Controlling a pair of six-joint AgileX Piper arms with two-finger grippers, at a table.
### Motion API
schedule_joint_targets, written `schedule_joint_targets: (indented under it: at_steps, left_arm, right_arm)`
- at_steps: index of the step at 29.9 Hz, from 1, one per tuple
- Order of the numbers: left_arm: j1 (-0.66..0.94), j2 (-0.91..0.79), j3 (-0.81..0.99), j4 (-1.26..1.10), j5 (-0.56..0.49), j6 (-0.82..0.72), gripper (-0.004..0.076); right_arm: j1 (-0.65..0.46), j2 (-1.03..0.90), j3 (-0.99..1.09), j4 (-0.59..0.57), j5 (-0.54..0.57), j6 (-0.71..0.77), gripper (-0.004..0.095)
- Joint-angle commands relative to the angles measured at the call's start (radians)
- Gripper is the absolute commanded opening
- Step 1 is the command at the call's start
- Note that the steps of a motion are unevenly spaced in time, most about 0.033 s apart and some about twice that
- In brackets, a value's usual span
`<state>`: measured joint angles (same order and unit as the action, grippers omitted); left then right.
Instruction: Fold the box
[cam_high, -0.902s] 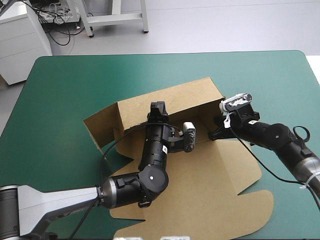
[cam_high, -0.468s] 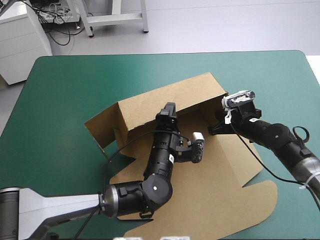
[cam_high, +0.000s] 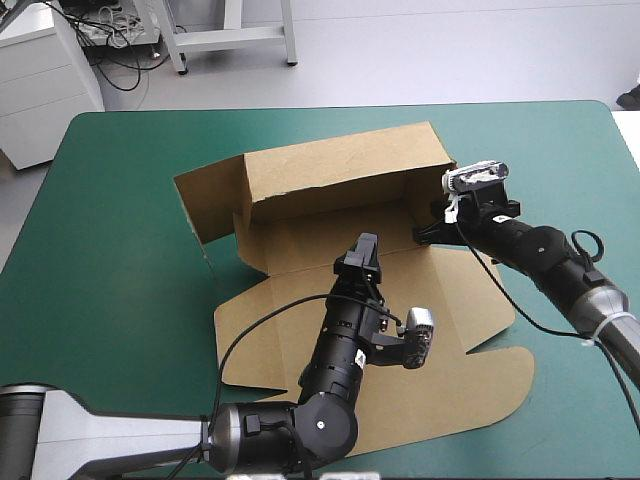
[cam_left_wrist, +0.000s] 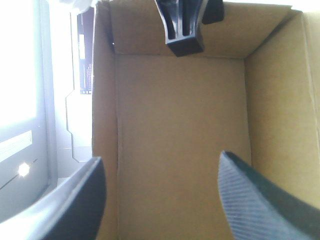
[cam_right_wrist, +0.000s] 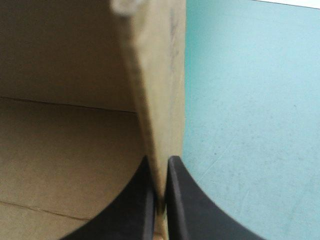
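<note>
brown box (cam_high: 330, 215), walls raised, lid flat

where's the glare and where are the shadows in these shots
Left wrist view: blown-out glare outside the box wall, beside the open left end effector; the inside evenly lit. Right wrist view: the wall clamped by the right end effector is dark on its inner side, the teal-green cover bright. High view: soft shadow under the back wall.
</note>
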<state>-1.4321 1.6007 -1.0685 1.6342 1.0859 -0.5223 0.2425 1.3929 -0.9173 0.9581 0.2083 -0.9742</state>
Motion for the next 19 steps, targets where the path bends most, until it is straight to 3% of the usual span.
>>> schedule_joint_targets:
  at_steps: [1, 3, 4, 7, 11, 15, 19]
  left_arm:
    - [-0.009, -0.038, -0.029, 0.019, 0.051, 0.01, 0.0323]
    - [-0.007, -0.04, -0.033, -0.036, 0.041, 0.063, 0.013]
    - [-0.001, -0.044, -0.041, -0.064, 0.031, 0.097, -0.0006]
    - [0.025, -0.064, -0.082, -0.182, -0.03, 0.202, -0.0008]
    - [0.119, -0.116, -0.206, -0.521, -0.143, 0.416, -0.0008]
    - [0.27, -0.132, -0.398, -0.915, -0.079, 0.679, -0.0009]
    - [0.407, -0.133, -0.584, -1.114, 0.009, 0.792, -0.0009]
  right_arm:
    - [-0.001, -0.018, -0.045, 0.035, -0.025, 0.006, -0.002]
    - [-0.001, -0.015, -0.045, 0.035, -0.019, 0.006, -0.002]
    - [-0.001, -0.015, -0.045, 0.035, -0.019, 0.006, -0.002]
    - [-0.001, -0.015, -0.045, 0.035, -0.019, 0.006, -0.002]
    - [-0.001, -0.015, -0.045, 0.035, -0.004, 0.006, -0.002]
    - [-0.001, -0.015, -0.045, 0.035, 0.006, 0.006, -0.002]
    - [-0.001, -0.015, -0.045, 0.035, 0.018, 0.006, -0.002]
